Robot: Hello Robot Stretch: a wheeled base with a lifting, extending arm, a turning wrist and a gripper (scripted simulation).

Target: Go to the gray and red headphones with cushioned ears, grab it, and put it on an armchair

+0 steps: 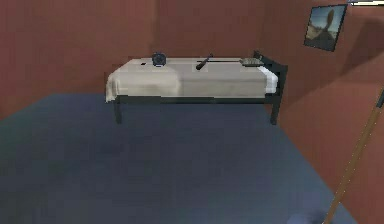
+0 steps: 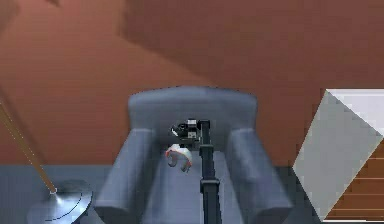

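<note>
In the forward view, a blue-grey floor [image 1: 150, 150] runs to a red-brown wall [image 1: 80, 40] at the far side. A bed [image 1: 195, 82] with a pale cover and a dark frame stands against that wall. On the bed's left part sits a small dark thing [image 1: 158, 62], too small to name. Right of it, near the middle, lies a long thin dark thing [image 1: 205, 63]. At the bed's right end is a small flat grey thing [image 1: 262, 73]. Higher up on the right wall hangs a framed picture [image 1: 327, 25]. A thin pole [image 1: 360, 150] slants up along the right edge.

In the arm side view, a floor lamp's round base [image 2: 62, 205] rests on the floor near the left, and its thin pole [image 2: 22, 140] leans up and to the left. In the middle a grey-blue armchair [image 2: 150, 160] faces the camera with its back to the red-brown wall. The dark arm [image 2: 208, 190] rises over the seat. At its far end, the gripper [image 2: 180, 135] sits in front of the chair's backrest. Just below it, over the seat, is a small grey and red curved thing, the headphones [image 2: 180, 156]. Whether they rest on the seat or hang from the gripper cannot be told, so I cannot say what the gripper holds. At the right stands a large white box [image 2: 340, 150].
</note>
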